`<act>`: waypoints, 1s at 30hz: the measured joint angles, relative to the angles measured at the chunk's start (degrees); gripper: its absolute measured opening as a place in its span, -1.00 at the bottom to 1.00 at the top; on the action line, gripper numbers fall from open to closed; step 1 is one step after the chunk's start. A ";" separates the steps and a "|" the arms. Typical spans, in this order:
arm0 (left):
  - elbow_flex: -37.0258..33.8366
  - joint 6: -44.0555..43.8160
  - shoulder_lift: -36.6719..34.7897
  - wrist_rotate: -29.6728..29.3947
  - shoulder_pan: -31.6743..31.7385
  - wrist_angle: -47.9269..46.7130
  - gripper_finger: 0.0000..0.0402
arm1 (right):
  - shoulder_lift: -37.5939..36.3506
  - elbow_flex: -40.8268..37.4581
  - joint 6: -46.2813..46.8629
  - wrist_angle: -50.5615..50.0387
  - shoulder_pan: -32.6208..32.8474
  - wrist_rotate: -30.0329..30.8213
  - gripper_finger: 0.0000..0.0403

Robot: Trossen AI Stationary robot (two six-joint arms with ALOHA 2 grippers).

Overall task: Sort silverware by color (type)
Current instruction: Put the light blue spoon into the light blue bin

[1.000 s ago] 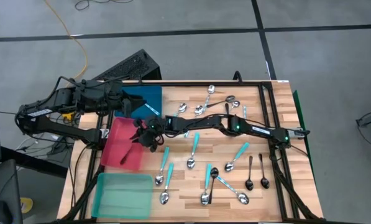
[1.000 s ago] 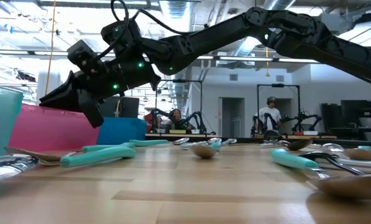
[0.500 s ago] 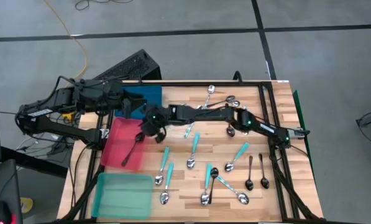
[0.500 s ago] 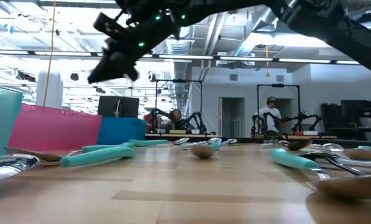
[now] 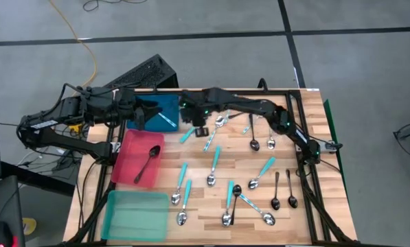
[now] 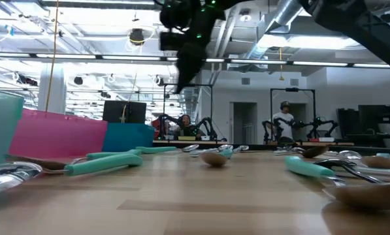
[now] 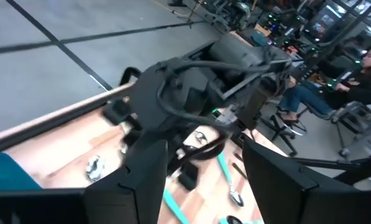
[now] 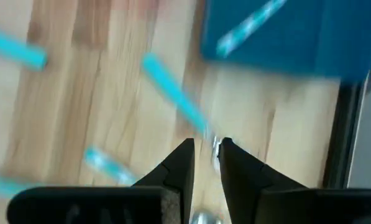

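Note:
In the high view, spoons lie scattered flat on the wooden table: turquoise-handled ones (image 5: 215, 159), ones with white-and-turquoise patterned handles and black ones (image 5: 276, 192). One black spoon (image 5: 148, 163) lies in the red tray (image 5: 130, 147). One patterned-handled spoon (image 5: 166, 120) lies in the blue tray (image 5: 165, 104). My right gripper (image 5: 199, 130) (image 8: 205, 148) hovers above the table just right of the blue tray, fingers pointing down with a narrow gap, over a turquoise-handled spoon (image 8: 173, 93). My left gripper (image 5: 141, 115) (image 7: 204, 180) waits open at the blue tray's left side.
An empty teal tray (image 5: 136, 214) sits at the near left corner. The right arm (image 5: 259, 110) stretches across the table's far part above several spoons. Black frame rails (image 5: 297, 130) run along the right side. In the low view, people sit in the room beyond.
My right gripper has left the red tray's right edge, risen, and swung toward the far edge and to the right, ending beside the blue tray. The black spoon stays lying in the red tray.

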 joint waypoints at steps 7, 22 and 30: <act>0.00 2.32 0.04 -2.29 0.01 -0.01 -0.03 | 0.42 -0.10 -5.85 -10.83 -2.08 -8.28 -0.51; 0.00 2.62 0.04 -2.54 0.01 -0.09 -0.03 | 0.84 -9.84 -14.29 12.65 1.67 -8.96 -0.52; 0.00 1.98 0.04 -2.57 0.00 -0.12 -0.03 | 0.69 -9.69 -17.27 17.92 0.69 -9.02 -0.52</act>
